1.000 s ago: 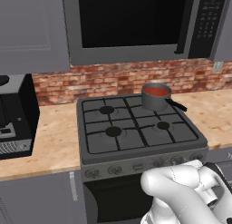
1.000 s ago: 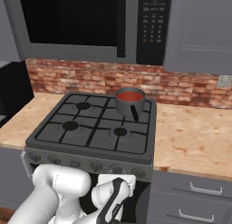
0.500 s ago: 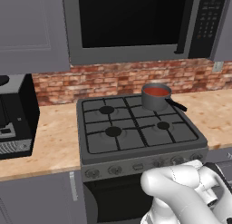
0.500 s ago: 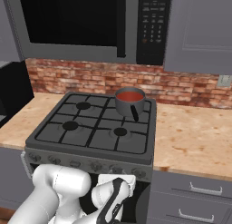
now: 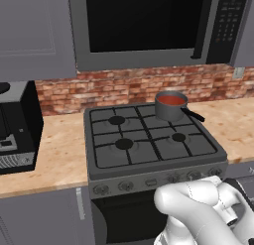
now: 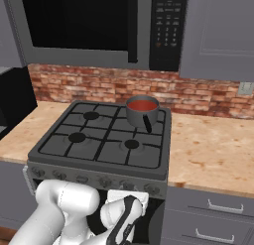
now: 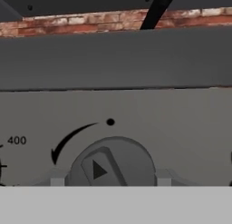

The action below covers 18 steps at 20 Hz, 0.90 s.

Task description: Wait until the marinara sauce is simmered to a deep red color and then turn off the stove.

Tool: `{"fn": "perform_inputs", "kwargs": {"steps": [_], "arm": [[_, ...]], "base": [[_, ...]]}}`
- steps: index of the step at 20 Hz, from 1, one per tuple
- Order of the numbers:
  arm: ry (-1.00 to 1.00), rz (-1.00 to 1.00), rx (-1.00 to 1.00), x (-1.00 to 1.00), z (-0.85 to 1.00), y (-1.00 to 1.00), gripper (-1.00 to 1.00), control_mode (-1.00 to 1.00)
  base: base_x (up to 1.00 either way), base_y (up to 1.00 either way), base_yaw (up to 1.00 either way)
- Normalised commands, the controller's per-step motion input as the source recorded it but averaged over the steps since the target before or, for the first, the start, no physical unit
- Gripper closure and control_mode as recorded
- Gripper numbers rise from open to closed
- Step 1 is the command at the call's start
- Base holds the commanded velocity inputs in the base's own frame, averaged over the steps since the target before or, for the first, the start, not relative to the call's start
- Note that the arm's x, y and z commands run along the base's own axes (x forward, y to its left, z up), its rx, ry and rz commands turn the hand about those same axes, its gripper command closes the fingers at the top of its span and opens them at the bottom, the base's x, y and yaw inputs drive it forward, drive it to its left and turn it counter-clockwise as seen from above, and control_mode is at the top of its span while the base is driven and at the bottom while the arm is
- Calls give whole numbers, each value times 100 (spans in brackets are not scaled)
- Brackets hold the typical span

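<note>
The marinara sauce is a red liquid in a grey saucepan on the back right burner of the stove. The pan's black handle points toward the front. My gripper is pressed against the stove's front panel. Its fingertips flank a round knob and are open around it. The knob's pointer leans up and to the left, below a curved arrow and a dot. In the base views my white arm hides the hand's contact with the panel.
A black-windowed microwave hangs above the range. A dark coffee machine stands on the left counter. Beige counter runs to the right, with grey drawers beneath. A brick backsplash lines the wall.
</note>
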Motion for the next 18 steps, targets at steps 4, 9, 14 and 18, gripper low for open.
{"fn": "perform_inputs", "kwargs": {"steps": [4, 9, 14, 18], "arm": [[0, -2, 15, 0, 0, 0, 100, -100], [0, -2, 16, -1, 0, 0, 100, -100], [0, -2, 17, -3, 0, -1, 100, -100], [0, 0, 17, -8, 0, -3, 100, -100]], "base": [[0, 0, 0], [0, 0, 0], [0, 0, 0], [0, 0, 0]]}}
